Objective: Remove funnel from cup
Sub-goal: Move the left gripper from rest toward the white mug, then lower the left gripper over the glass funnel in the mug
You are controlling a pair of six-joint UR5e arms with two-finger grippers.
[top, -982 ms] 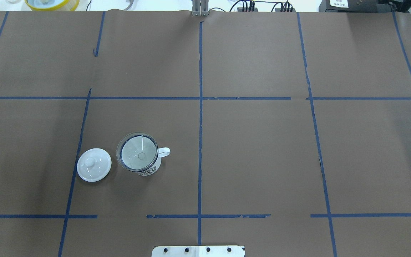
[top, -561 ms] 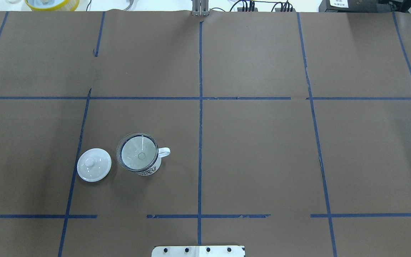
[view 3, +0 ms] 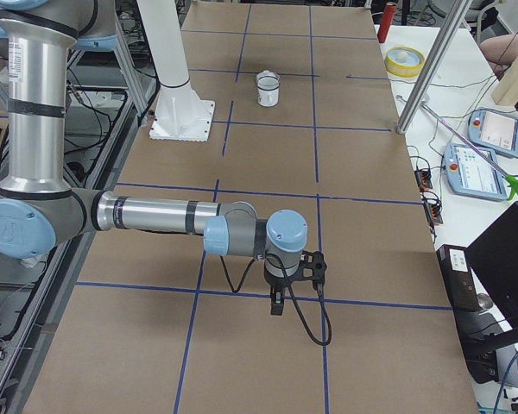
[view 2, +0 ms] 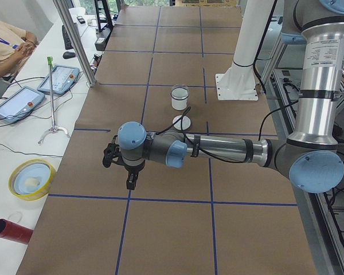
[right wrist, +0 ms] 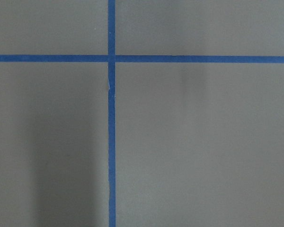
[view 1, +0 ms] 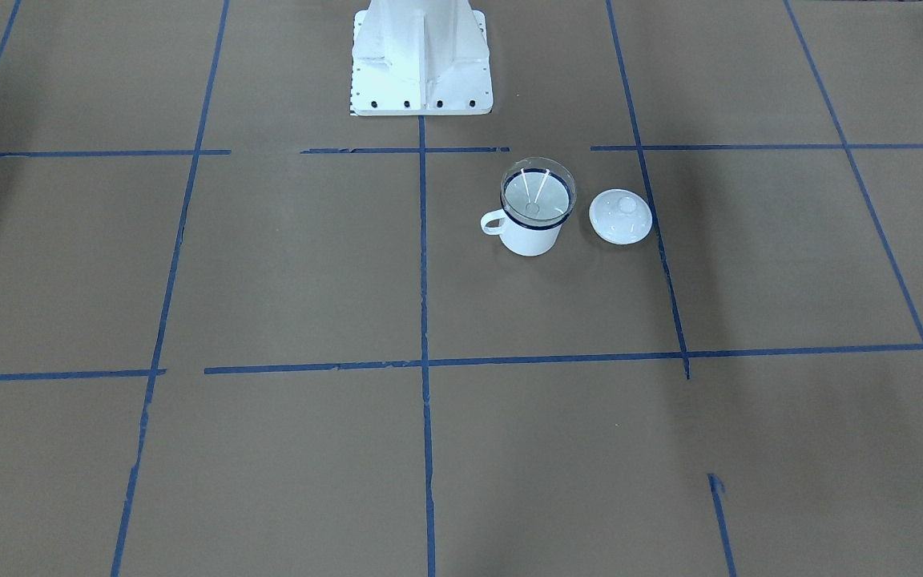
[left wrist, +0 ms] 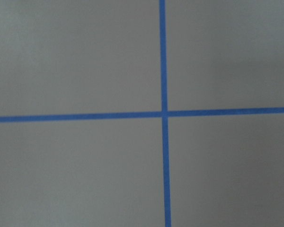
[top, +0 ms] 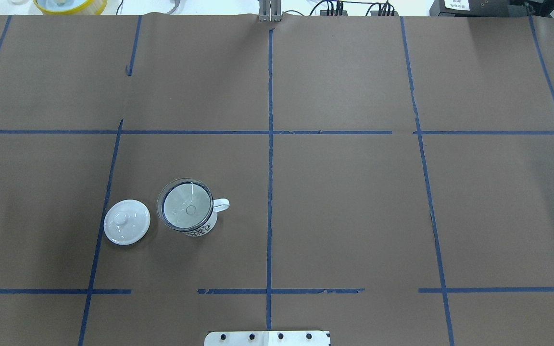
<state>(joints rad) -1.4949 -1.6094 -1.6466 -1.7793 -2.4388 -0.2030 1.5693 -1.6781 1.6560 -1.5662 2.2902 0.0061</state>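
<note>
**Funnel sits in cup; both arms well off from it**

- Cup (top: 201,229): white mug with a dark blue rim, upright on the brown-papered table (top: 354,202). It stands on the robot's left of the centre tape line (top: 270,192). The handle points toward that line.
- Funnel (top: 185,207): clear, seated in the cup's mouth with the bowl up. Its rim lies around and just above the cup's rim, about as wide as the cup. The spout opening shows as a small circle near the bowl's middle. Nothing grips it.
- Lid (top: 127,222): white, knob up, flat on the paper just beside the cup on the side away from the handle. A narrow gap shows between lid and cup, so they do not touch.
- Base (view 1: 420,56): white pedestal, near the cup and across the tape line from it.
- Left gripper (view 2: 129,184): hangs pointing down over bare paper, well apart from the cup and out past the lid. It shows only in the side view, so whether the jaws are apart or together cannot be told.
- Right gripper (view 3: 277,306): points down over paper at the far end of the table from the cup. Jaw state cannot be told here either.
- Both wrist views show only paper and a tape crossing.
</note>
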